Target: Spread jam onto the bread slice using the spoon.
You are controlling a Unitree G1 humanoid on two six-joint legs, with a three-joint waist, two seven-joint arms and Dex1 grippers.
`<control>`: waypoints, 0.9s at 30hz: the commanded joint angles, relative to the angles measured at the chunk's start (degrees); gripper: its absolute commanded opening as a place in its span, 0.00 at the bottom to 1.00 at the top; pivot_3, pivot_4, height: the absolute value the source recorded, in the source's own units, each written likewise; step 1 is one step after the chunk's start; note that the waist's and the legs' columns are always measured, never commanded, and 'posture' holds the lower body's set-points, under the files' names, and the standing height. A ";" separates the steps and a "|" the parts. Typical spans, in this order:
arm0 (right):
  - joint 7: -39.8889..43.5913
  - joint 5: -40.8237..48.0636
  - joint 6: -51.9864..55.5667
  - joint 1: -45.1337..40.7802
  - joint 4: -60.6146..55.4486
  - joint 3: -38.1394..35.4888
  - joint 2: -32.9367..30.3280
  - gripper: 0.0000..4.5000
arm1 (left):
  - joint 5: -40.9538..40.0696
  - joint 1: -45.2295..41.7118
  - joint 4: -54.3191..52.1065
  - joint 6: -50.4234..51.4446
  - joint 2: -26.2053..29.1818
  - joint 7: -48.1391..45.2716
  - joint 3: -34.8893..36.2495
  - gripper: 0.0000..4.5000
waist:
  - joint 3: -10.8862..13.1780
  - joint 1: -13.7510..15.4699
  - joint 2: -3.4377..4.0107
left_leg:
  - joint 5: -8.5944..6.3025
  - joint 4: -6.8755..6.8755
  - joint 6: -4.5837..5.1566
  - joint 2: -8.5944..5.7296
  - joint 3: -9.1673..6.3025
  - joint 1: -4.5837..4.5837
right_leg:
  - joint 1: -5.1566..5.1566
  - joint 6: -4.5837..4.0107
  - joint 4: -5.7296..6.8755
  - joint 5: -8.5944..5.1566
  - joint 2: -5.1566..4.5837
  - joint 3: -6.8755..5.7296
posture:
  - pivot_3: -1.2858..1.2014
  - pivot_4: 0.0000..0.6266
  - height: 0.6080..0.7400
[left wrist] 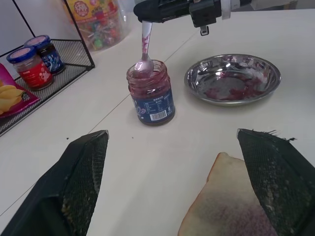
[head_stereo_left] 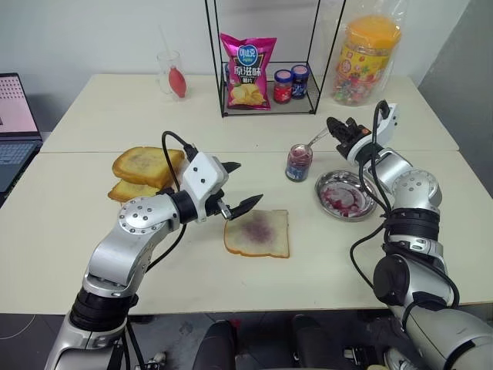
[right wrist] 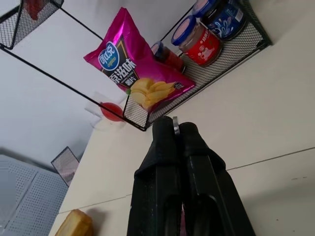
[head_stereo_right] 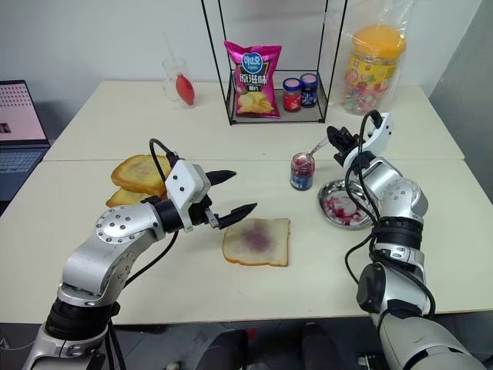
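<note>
The cream-topped bench (head_stereo_left: pixel 92 254) carries everything. The step in hand looks like loading jam: the right end effector (head_stereo_left: pixel 336 128), clenched on the handle of the slim silver metal spoon (left wrist: pixel 144 46), holds its bowl at the mouth of the small clear glass jar of dark purple-red jam (head_stereo_left: pixel 299 163), which stands near the bench's middle seam, just beside the round steel dish (head_stereo_left: pixel 345 195) towards the right edge. The pale squarish white bread slice (head_stereo_left: pixel 258 233) (a purple smear already at its centre) lies nearer the front edge, well apart from the jar. The left end effector (head_stereo_left: pixel 243 187) hangs released, jaws wide, well above the table near the slice, gripping nothing.

Next, I judge, the spoon must lift out level, cross to the slice and wipe outward from the smear.

Counted: one wire rack (head_stereo_left: pixel 266 58), one crisp bag (head_stereo_left: pixel 247 71), two toasted slices (head_stereo_left: pixel 146 171), one white slice, one dish, four lidded jars (head_stereo_left: pixel 291 84), one open jar, one spoon.
</note>
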 commanded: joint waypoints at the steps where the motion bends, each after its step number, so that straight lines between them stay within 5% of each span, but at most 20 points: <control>1: -0.02 1.95 -0.10 -1.82 -1.24 -0.91 -0.49 0.00 | 0.51 -0.96 -0.56 -1.47 -0.29 0.04 0.40 0.97 | 0.00 0.00 0.00 | 0.00 0.00 0.00 0.00 0.00 0.00 | 0.00 0.00 0.00 0.00 0.00 0.00 | 0.52 0.24 1.00; 17: -0.23 3.51 0.74 -1.32 -2.54 -1.59 -1.41 0.00 | 0.79 -1.19 -0.28 -1.69 -0.58 -0.13 0.40 0.97 | 0.00 -0.01 0.00 | 0.00 0.01 0.00 0.00 0.00 0.01 | 0.00 0.00 0.02 0.00 0.00 0.00 | 0.52 0.24 1.00; 27: 6.72 -7.53 -6.48 1.47 -8.45 11.24 -4.48 0.00 | 1.05 -1.23 -0.28 -1.68 -0.76 -0.42 0.35 0.97 | 0.00 -0.02 0.00 | 0.00 0.01 0.00 0.00 0.00 0.01 | 0.00 0.01 0.03 0.01 0.00 0.00 | 0.52 0.24 1.00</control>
